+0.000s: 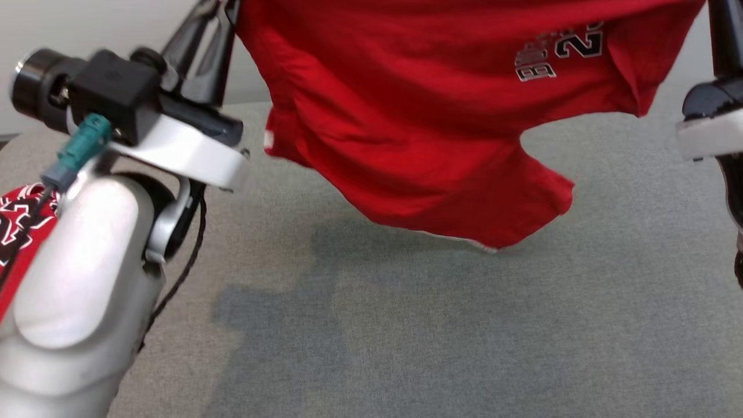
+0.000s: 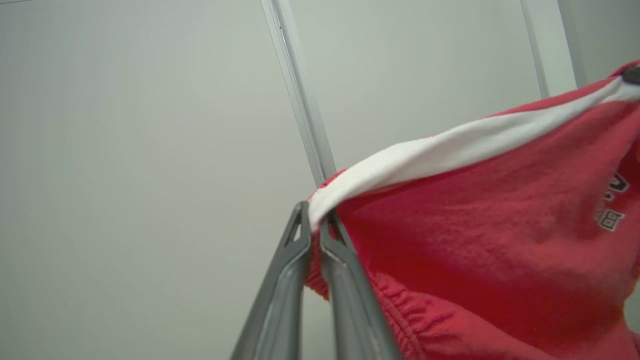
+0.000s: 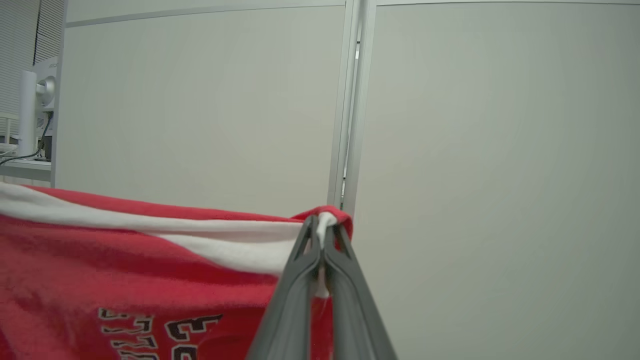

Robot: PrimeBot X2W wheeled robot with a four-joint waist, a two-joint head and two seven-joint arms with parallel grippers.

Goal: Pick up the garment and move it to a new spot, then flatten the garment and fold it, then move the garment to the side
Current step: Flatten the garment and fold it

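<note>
While red garment (image 1: 418, 133) hangs stretched above grey tabletop (image 1: 464, 337), L gripper (image 2: 314, 215) & R gripper (image 3: 320, 225) each pinched tight on its white-banded edge, judged pick-up done, mid-carry; to do: set-down, flatten, fold, shift aside.

Grey fabric counter (image 1: 464, 325) across lower frame, shadow patch at centre; red-black-white patterned cloth (image 1: 14, 217) at left edge; pale wall panels (image 3: 200, 110) joined by metal strip (image 3: 350, 100); white monitor (image 3: 47, 87), upper left.
</note>
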